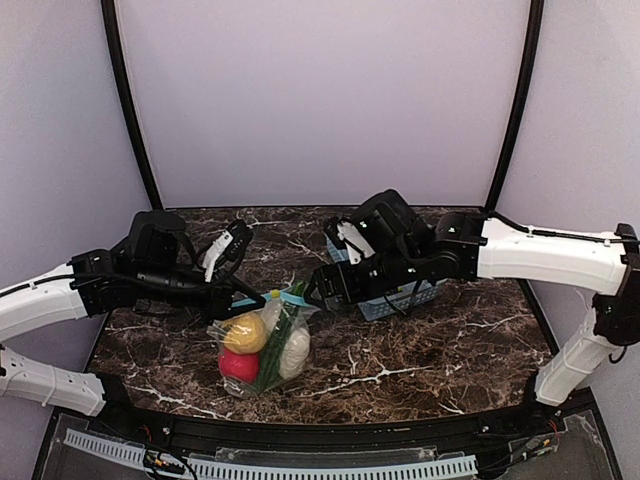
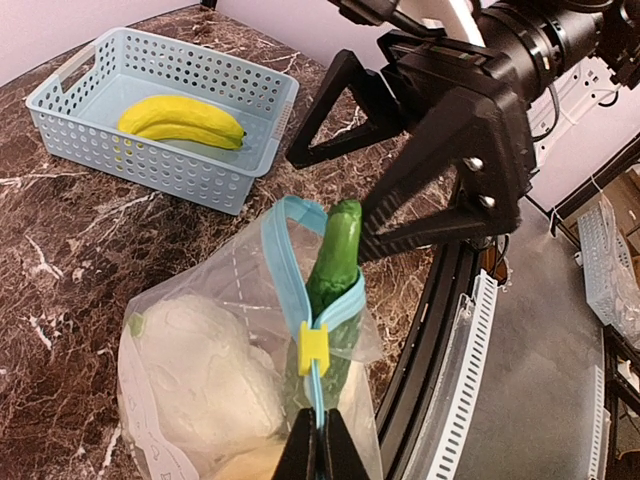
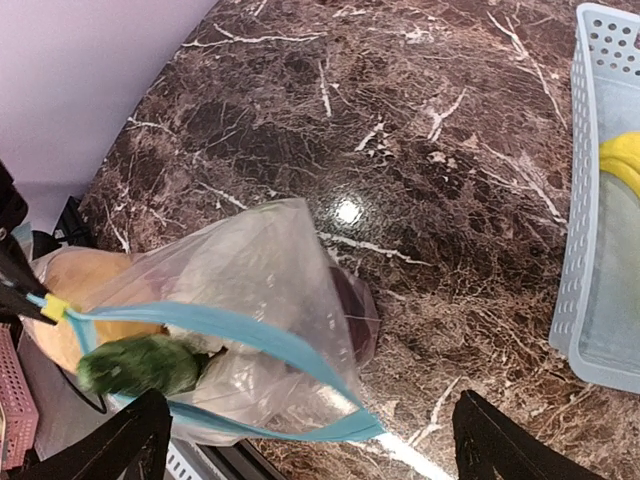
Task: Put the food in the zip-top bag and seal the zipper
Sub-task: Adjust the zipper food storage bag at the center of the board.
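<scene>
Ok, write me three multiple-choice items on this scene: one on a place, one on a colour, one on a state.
1. Where does the banana lie?
A. on a plate
B. in the light blue basket
C. bare on the table

2. What colour is the slider on the zipper?
A. yellow
B. red
C. black

3. How does the right gripper stand?
A. shut on an apple
B. shut on nothing
C. open

Answers:
1 B: the banana rests inside the latticed walls.
2 A: the small clip stands out yellow against the teal strip.
3 C: its fingers are spread far apart near the cucumber, which pokes out of the zip-top bag.
</scene>
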Available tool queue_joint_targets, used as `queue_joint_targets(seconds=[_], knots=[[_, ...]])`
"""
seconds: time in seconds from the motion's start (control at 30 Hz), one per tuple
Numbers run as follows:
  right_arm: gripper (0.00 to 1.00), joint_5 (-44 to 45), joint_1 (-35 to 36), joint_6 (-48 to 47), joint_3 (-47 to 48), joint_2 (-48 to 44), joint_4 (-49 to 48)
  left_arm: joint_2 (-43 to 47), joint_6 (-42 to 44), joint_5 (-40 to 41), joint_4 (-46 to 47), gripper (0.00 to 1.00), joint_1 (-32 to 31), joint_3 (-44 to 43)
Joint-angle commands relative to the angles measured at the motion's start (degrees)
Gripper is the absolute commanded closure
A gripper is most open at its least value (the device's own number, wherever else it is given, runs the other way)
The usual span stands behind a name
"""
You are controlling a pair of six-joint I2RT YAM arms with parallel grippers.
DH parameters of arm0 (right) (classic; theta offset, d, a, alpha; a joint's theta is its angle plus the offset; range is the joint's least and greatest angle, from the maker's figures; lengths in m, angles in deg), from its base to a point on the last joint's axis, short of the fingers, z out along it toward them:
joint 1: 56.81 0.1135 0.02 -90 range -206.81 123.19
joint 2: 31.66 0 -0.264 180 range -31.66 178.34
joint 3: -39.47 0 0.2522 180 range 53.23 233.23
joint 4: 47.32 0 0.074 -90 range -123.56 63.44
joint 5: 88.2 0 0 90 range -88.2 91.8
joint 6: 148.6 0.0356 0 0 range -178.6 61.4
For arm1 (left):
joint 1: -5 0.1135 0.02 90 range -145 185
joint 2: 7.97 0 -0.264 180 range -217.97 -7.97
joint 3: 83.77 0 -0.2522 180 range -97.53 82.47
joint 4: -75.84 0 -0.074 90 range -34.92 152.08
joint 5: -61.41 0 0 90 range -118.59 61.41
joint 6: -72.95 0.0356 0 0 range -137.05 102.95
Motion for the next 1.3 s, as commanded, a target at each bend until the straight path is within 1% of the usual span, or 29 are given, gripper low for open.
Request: queue_joint_targets(seconds=[0.0, 0.23, 0.37, 0.47, 0.53, 0.57, 0.77, 0.83, 0.97, 1.13, 1.27], knots=[[0.04, 0.3, -2.3, 2.2, -0.7, 1.8, 0.9, 2.6, -0.2, -1.5, 2.6, 0.99, 0.0, 0.8], [0.02, -3.1, -2.4, -0.4, 0.8, -1.5, 0.3, 3.0, -0.2, -0.3, 2.0, 0.99, 0.0, 0.8], [0.01, -2.9, -2.1, -0.3, 2.3, -3.9, -0.3, 2.9, -0.3, -0.1, 2.0, 0.99, 0.0, 0.8], [0.01, -2.1, -1.5, 0.1, 3.9, -3.7, -0.5, 2.7, -0.2, 0.0, 2.1, 0.99, 0.0, 0.6], [0.04, -1.3, -0.8, 0.2, 4.9, -3.1, -0.6, 2.6, -0.2, 0.0, 2.1, 0.99, 0.0, 0.5], [0.07, -1.2, -0.6, 0.3, 5.3, -2.8, -0.6, 2.6, -0.2, 0.0, 2.1, 0.99, -0.1, 0.5], [0.41, -2.5, 1.0, 0.7, 6.8, -1.1, -1.3, 2.8, -0.4, 0.0, 1.9, 0.99, -0.1, 0.7], [0.5, -3.2, 1.6, 1.3, 6.7, -0.7, -1.9, 2.9, -0.4, 0.1, 1.7, 0.99, 0.0, 0.8], [0.62, -4.4, 2.6, 2.0, 6.5, 0.1, -3.1, 2.9, -0.4, 0.3, 1.9, 0.99, 0.0, 0.9], [0.72, -5.6, 3.4, 2.6, 6.5, 1.6, -4.5, 2.6, -0.4, 0.1, 2.2, 0.99, 0.0, 0.9], [0.82, -5.8, 3.5, 2.9, 6.3, 2.6, -4.8, 2.6, -0.3, 0.1, 2.1, 0.99, 0.0, 0.8]])
